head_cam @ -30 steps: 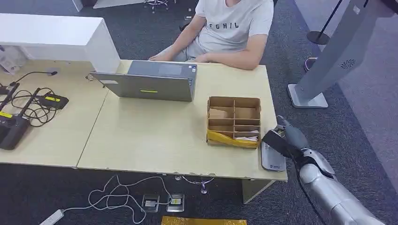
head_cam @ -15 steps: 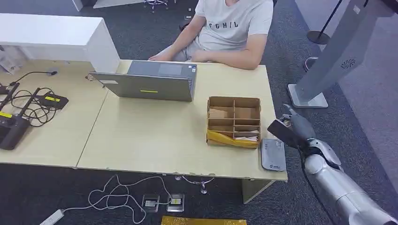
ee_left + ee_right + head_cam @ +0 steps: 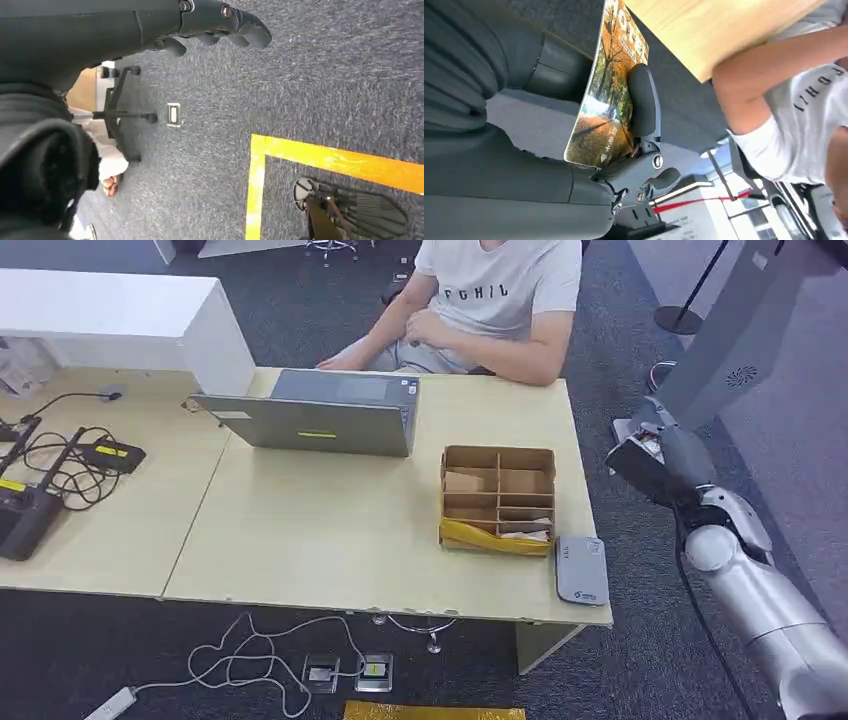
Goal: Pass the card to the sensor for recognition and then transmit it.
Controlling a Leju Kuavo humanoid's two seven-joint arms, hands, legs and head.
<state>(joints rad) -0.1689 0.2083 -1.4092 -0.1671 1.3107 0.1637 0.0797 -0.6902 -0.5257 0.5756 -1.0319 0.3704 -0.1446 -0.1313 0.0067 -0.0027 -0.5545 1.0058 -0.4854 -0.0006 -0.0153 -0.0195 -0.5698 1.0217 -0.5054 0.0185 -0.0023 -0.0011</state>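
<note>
Our right hand (image 3: 668, 458) holds the card (image 3: 606, 95) off the table's (image 3: 330, 530) right edge, with the person (image 3: 495, 300) ahead and to the left.

Largest first: the table, with the seated person at its far side, lies to our left. The grey sensor (image 3: 582, 570) sits at the near right corner, below and to the left of the raised hand. The card is pinched between thumb and fingers, edge toward the table. Our left hand (image 3: 220, 22) hangs over the floor, fingers stretched out, holding nothing.
</note>
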